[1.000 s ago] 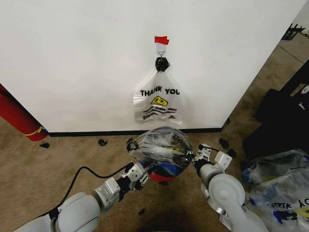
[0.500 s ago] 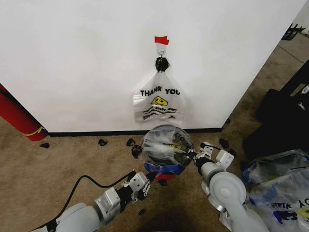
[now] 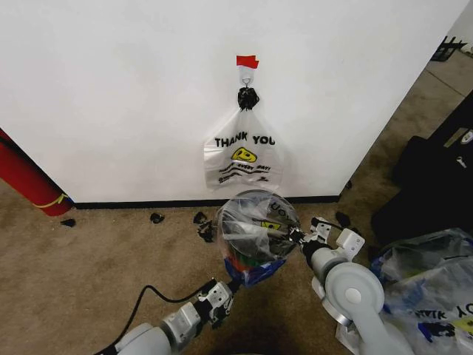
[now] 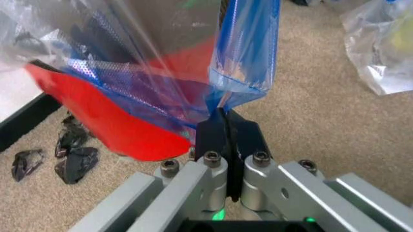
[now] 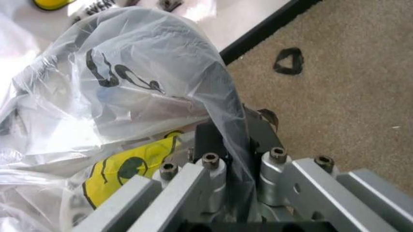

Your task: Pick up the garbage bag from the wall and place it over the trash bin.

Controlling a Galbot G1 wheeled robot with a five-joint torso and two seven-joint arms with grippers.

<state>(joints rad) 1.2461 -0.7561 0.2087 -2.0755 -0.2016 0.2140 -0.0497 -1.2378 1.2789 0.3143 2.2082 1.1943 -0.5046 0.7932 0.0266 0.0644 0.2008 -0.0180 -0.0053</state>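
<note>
Two tools pinch the garbage bag (image 3: 255,229) over the trash bin (image 3: 250,268).

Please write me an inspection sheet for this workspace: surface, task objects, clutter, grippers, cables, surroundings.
Surface: brown carpet, meeting a white wall with black baseboard.
Job's things: garbage bag draped over the trash bin, whose red base shows under the plastic.
Clutter: small black scraps on the carpet near the baseboard.
Grippers: left gripper shut on the bag's blue edge, low at the bin; right gripper shut on clear plastic at the bin's right side.
Cables: black cable along the left arm.
Surroundings: THANK YOU bag on a hook under red tape; red cylinder at left; more plastic bags at right.
</note>
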